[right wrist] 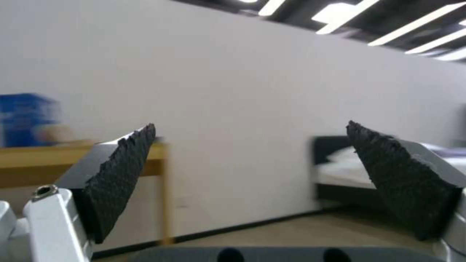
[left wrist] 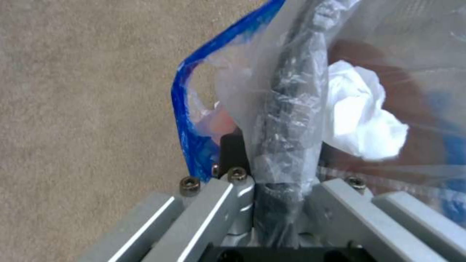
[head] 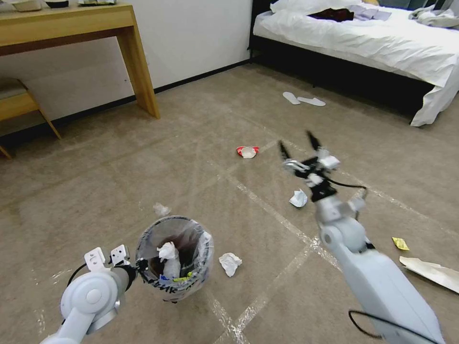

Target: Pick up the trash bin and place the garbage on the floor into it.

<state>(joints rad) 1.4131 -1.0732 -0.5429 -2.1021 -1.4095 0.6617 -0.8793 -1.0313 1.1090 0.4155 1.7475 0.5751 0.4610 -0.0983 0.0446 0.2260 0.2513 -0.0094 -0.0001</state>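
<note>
- Low in the left of the head view, the left gripper (head: 138, 265) is clamped on the rim of the trash bin (head: 174, 258), a small round bin lined with crinkled clear plastic printed in black, holding crumpled white tissue.
- In the left wrist view the grey metal links of the left gripper (left wrist: 279, 193) pinch the bag-wrapped dark rim of the trash bin (left wrist: 291, 109).
- Just right of the bin, a crumpled white tissue (head: 230, 263) lies on the floor (head: 95, 191), beige short-pile carpet crossed by shiny tape strips.
- A smaller whitish wad (head: 161, 209) lies just beyond the bin.
- At the right edge lie a flat pale paper sheet (head: 430, 272) and a small yellow wrapper (head: 400, 243).
- Mid-frame, a bluish-white paper wad (head: 299, 198) sits beside the right arm.
- The right gripper (head: 299, 148) hangs above the carpet, its black ridged fingers spread wide and empty; the right wrist view shows the right gripper (right wrist: 252, 174) parted.
- Farther up the centre lies a crushed red-white paper bowl (head: 247, 151).
- At the top: a wooden desk (head: 129, 43) at left, white slippers (head: 302, 99), a white-sheeted bed (head: 382, 43) at right.
</note>
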